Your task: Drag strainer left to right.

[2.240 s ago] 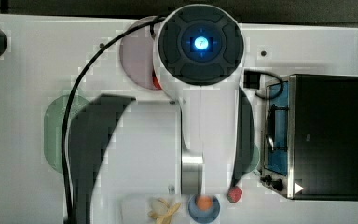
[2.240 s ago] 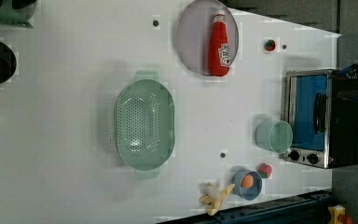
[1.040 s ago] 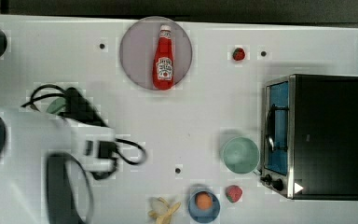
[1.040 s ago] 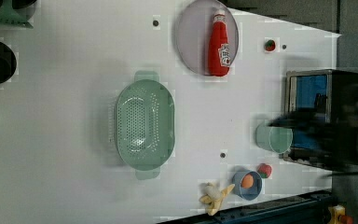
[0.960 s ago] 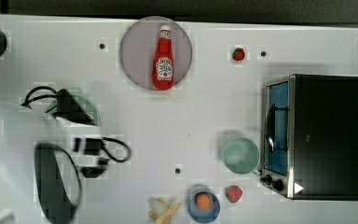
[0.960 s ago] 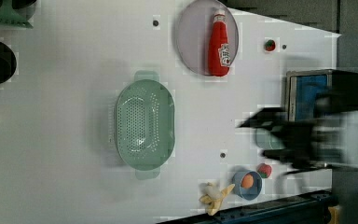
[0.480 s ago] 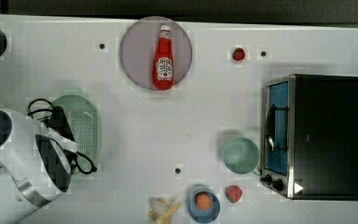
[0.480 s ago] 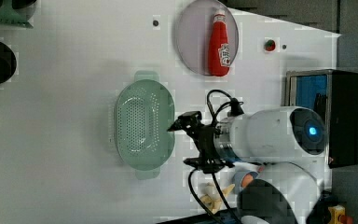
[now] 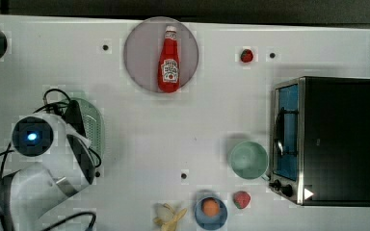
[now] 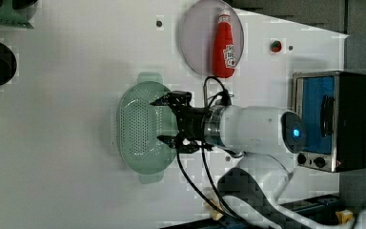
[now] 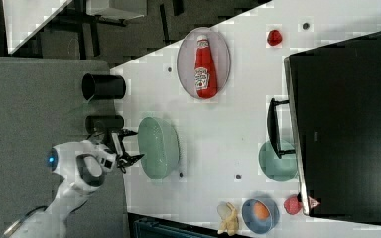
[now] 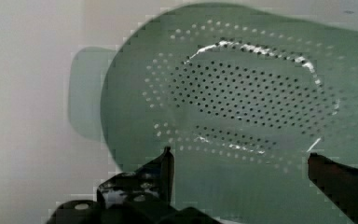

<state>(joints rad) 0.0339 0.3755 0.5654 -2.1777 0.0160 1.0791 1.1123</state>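
Observation:
The strainer [image 10: 140, 126] is a pale mint-green oval colander dotted with holes, resting on the white table [image 10: 76, 143]. My gripper [image 10: 167, 120] is open, its two black fingers spread over the strainer's rim on the left view's right side. The wrist view looks into the strainer [image 12: 242, 107], with the gripper [image 12: 249, 168] hanging at the near wall and nothing between its fingers. In the right view the gripper [image 11: 130, 145] sits at the edge of the strainer [image 11: 159, 147] on the right view's left. In the top view my arm [image 9: 33, 137] covers most of the strainer [image 9: 96, 130].
A ketchup bottle [image 9: 169, 60] lies on a grey plate [image 9: 139, 53]. A toaster oven [image 9: 332, 139] stands at the top view's right, with a smooth green bowl [image 9: 248, 160] beside it. A blue bowl [image 9: 210, 211], a banana [image 9: 168, 215] and a strawberry lie near the top view's bottom edge.
The arm swung across the table to the strainer, and the open gripper moved down toward its rim. The strainer stays in place.

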